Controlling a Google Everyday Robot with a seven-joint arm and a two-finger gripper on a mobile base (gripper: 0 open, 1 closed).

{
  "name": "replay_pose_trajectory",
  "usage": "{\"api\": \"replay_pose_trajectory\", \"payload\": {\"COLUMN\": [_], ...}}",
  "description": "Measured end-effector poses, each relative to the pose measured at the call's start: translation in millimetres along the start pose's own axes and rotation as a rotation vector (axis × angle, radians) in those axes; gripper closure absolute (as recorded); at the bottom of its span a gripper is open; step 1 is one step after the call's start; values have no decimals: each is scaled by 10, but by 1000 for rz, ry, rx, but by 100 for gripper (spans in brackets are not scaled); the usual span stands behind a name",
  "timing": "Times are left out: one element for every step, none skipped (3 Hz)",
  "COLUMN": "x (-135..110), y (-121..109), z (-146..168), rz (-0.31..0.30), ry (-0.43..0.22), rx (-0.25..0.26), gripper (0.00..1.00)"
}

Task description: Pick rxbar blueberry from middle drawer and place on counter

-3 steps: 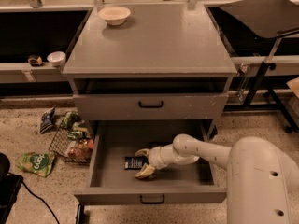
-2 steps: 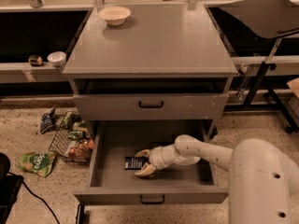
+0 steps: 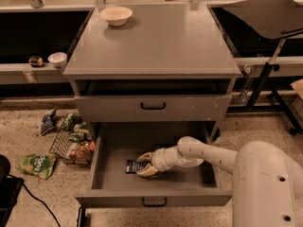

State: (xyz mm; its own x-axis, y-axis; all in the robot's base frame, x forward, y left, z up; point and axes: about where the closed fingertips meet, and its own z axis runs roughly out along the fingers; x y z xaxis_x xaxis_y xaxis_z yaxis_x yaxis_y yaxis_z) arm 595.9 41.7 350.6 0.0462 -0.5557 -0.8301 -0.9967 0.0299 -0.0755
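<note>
The middle drawer (image 3: 109,183) is pulled open below the upper handled front. The rxbar blueberry (image 3: 133,166), a dark flat bar with white print, lies on the drawer floor left of centre. My gripper (image 3: 143,163) is down inside the drawer, its cream fingers (image 3: 146,170) standing either side of the bar's right end; the bar still rests on the floor. My white arm reaches in from the lower right. The counter (image 3: 156,41) is the grey top of the cabinet.
A white bowl (image 3: 116,15) sits at the counter's back left. A wire basket (image 3: 72,144) with snack bags stands on the floor left of the drawer, with a green bag (image 3: 37,165) and another bag (image 3: 47,121) nearby. Dark shelves flank the cabinet.
</note>
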Motion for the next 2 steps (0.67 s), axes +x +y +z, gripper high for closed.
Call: {"api": "replay_pose_trajectory", "payload": {"x": [-155,-385], "y": [-54,-120], "z": [-273,-684], "rz": [-56,-142], "ry": [-33,-49], "rx": [48,119], "gripper": [100,100]}}
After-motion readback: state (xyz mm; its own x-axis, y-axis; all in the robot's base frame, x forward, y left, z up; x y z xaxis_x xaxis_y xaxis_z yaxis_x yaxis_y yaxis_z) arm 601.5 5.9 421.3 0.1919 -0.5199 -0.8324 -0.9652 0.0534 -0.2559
